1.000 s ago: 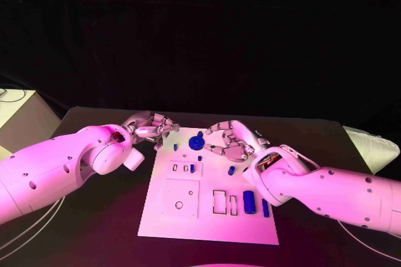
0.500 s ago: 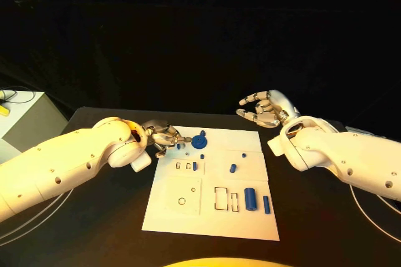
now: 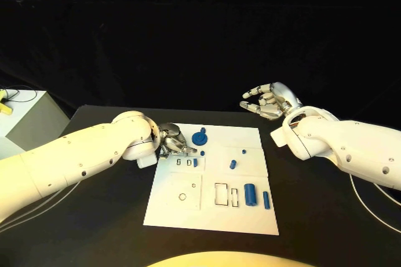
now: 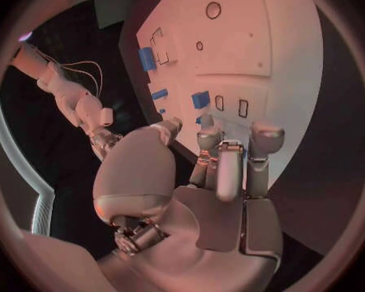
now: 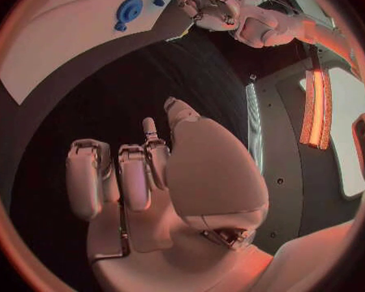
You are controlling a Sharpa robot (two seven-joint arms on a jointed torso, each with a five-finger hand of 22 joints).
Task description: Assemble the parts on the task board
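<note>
The white task board (image 3: 209, 212) lies mid-table. On it are a blue gear-like part (image 3: 200, 139), small blue pieces (image 3: 234, 163) and two blue cylinders (image 3: 250, 194) near its right side. My left hand (image 3: 173, 142) hovers over the board's far left corner, fingers bent down toward the surface. In the left wrist view the left hand's fingertips (image 4: 208, 136) are close to a tiny blue piece (image 4: 198, 119); whether they pinch it is unclear. My right hand (image 3: 269, 102) hangs in the air beyond the board's far right corner, fingers loosely bent and apart, holding nothing (image 5: 142, 175).
A white stand (image 3: 25, 113) with a yellow item is at the table's left edge. Outlined slots and holes mark the board's near half (image 3: 182, 196). The black table (image 3: 317, 220) surrounds the board.
My right hand has moved away from the gear and drawn back to the far right. My left hand has edged right onto the board's corner, covering a small blue peg.
</note>
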